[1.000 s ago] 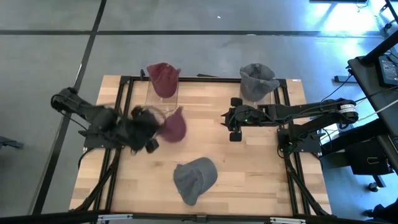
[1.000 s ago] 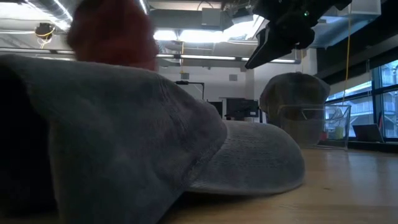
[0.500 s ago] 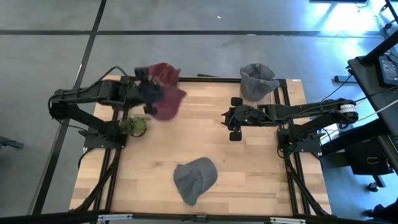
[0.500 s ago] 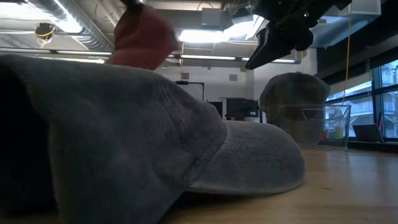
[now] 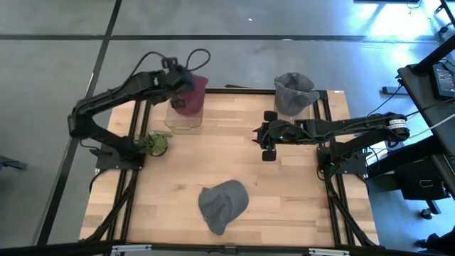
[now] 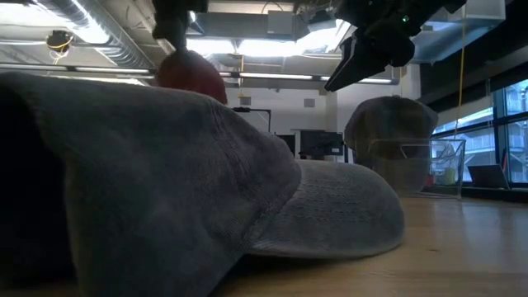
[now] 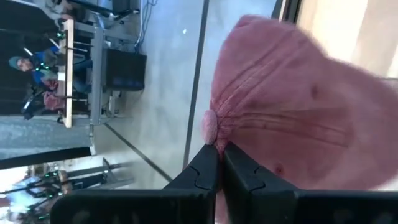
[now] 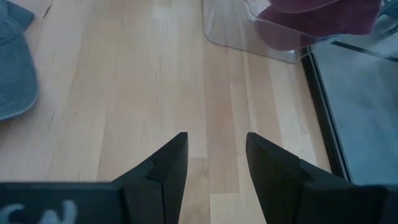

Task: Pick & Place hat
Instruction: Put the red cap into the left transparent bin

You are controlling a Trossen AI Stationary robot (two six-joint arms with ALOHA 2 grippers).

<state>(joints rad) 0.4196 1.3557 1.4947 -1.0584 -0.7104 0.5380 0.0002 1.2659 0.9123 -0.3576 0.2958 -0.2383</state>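
Maroon cap (image 5: pixel 189 94) is seen in the high view over the clear bin (image 5: pixel 186 119) at the table's far left, held by the left gripper (image 5: pixel 180 80). A grey cap (image 5: pixel 222 205) lies near the table's (image 5: pixel 284 192) front edge; another grey cap (image 5: pixel 293 92) sits at the far right. The right gripper (image 5: pixel 268 142) hovers mid-table, holding nothing.

Low view: the near grey cap (image 6: pixel 190 198) fills the foreground; the maroon cap (image 6: pixel 191 76) hangs behind it.

Left wrist view: fingers (image 7: pixel 202 174) are pressed together, pinching the maroon cap (image 7: pixel 298 118) beside its crown button.

Right wrist view: fingers (image 8: pixel 166 163) are spread apart over bare wood.
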